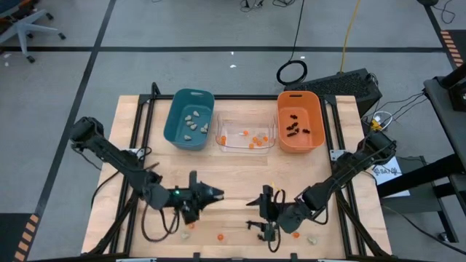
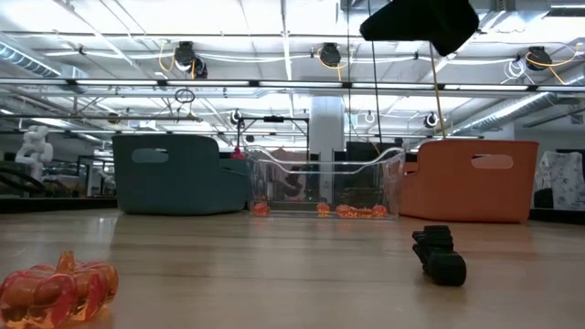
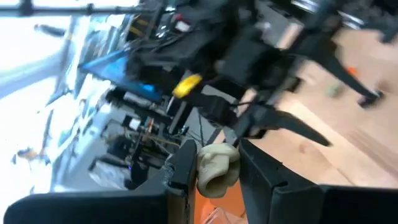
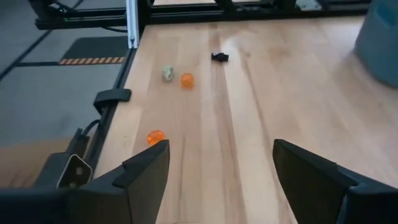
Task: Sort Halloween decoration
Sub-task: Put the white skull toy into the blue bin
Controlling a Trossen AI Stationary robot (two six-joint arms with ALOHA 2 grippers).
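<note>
1. The left claw (image 3: 214, 171) grips a pale lump (image 3: 217, 168) between its fingers, above the front-centre of the surface (image 1: 240, 171).
2. The teal bin (image 1: 191, 118) at the back edge, left of centre, holds other pale lumps; it lies straight back from the left claw, nearer that arm.
3. The right claw (image 4: 221, 165) is open and empty, well above the front part of the surface.
4. Loose trinkets remain near the front edge: three orange ones (image 4: 155, 137), two pale ones (image 4: 168, 73), and a black piece (image 4: 219, 57), probably a spider.
5. The clear bin (image 1: 245, 135) holds orange pieces; the orange bin (image 1: 299, 120) holds black ones.
</note>
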